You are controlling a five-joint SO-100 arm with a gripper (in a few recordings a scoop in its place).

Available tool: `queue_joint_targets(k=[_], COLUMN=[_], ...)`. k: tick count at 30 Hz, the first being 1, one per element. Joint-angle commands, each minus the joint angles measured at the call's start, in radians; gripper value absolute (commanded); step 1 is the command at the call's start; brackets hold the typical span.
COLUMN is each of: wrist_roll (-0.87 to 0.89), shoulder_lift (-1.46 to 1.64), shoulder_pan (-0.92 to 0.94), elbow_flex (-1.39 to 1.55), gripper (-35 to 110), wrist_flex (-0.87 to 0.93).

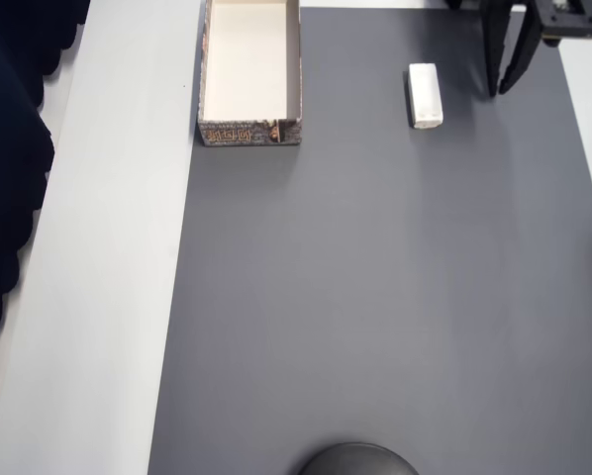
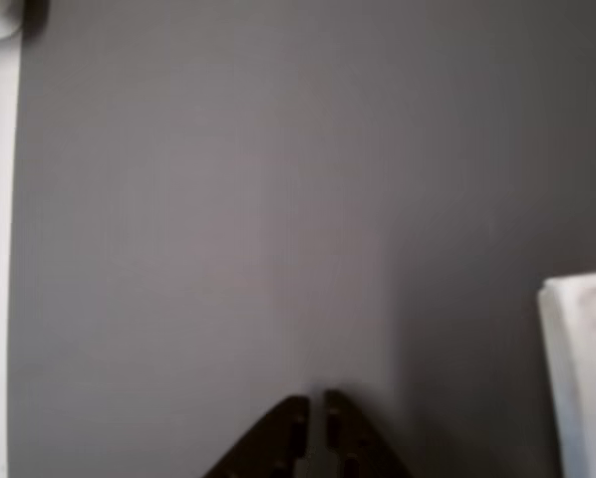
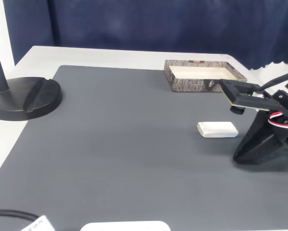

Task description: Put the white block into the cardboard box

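The white block point(image 1: 425, 95) lies flat on the grey mat, right of the cardboard box point(image 1: 249, 131) in the overhead view. The box, cream inside with patterned brown walls, stands at the mat's far edge point(image 3: 202, 84). My black gripper point(image 1: 500, 91) sits low over the mat just right of the block, a short gap away, touching nothing. In the wrist view its fingertips point(image 2: 313, 406) stand nearly together with only a slit between them, and the block point(image 2: 582, 373) shows at the right edge. In the fixed view the gripper point(image 3: 239, 155) points down at the mat, nearer the camera than the block point(image 3: 217, 129).
A round black stand base point(image 3: 26, 98) sits at the mat's left edge in the fixed view, seen at the bottom of the overhead view point(image 1: 358, 461). A white table strip point(image 1: 108, 247) runs beside the mat. A dark blue curtain hangs behind.
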Motion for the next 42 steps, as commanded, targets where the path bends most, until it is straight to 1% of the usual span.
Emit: queue_joint_targets(k=[1,5,10,15,17,19,24,33,35,42], wrist_roll=[-0.018,0.011,0.192,0.324,0.341,0.397,0.469,0.512,0.552,0.557], shoulder_lift=[-0.055,-0.221,-0.531,-0.644,-0.695,-0.749,-0.870,-1.008,-1.028,-1.124], shoulder_pan=[0.002,0.051,0.141,0.218,0.242,0.265,0.314,0.377,0.393,0.397], elbow_flex=[-0.061,-0.190,-0.426,-0.548,-0.597,-0.640,-0.706,-0.746,-0.749,-0.752], gripper=[-2,-2,-2,-2,-2,-2,-2,-2,-2,-2], wrist_flex=[0.011,0.011,0.021,0.041,0.087,0.121,0.127,0.118,0.103,0.063])
